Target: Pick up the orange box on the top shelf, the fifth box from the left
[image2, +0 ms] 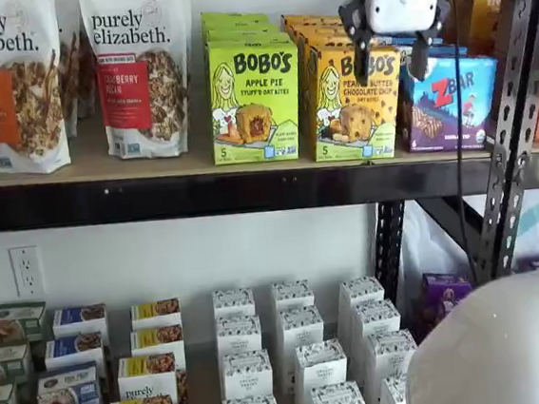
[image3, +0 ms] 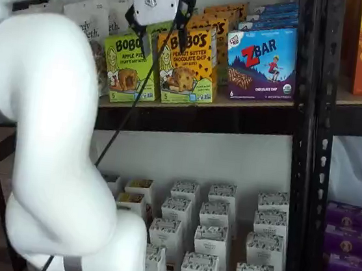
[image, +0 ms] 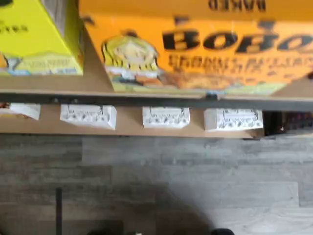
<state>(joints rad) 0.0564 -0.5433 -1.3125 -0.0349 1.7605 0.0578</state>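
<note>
The orange box [image2: 354, 108] stands upright on the top shelf [image2: 154, 196], with more of its kind stacked behind it. Both shelf views show it [image3: 189, 71], and the wrist view looks down on its printed front [image: 195, 49]. My gripper [image2: 391, 68] hangs in front of the box's upper right part, with its white body above. Its two black fingers stand apart with a plain gap and nothing between them, so it is open. In a shelf view the gripper [image3: 161, 43] covers the box's upper left corner.
A lime-green Apple Pie box [image2: 254, 98] stands just left of the orange box and a blue ZBar box [image2: 451, 103] just right. Granola bags [image2: 139, 71] fill the shelf's left. Black perforated uprights [image2: 510, 121] rise at the right. Small white cartons [image2: 303, 351] fill the lower level.
</note>
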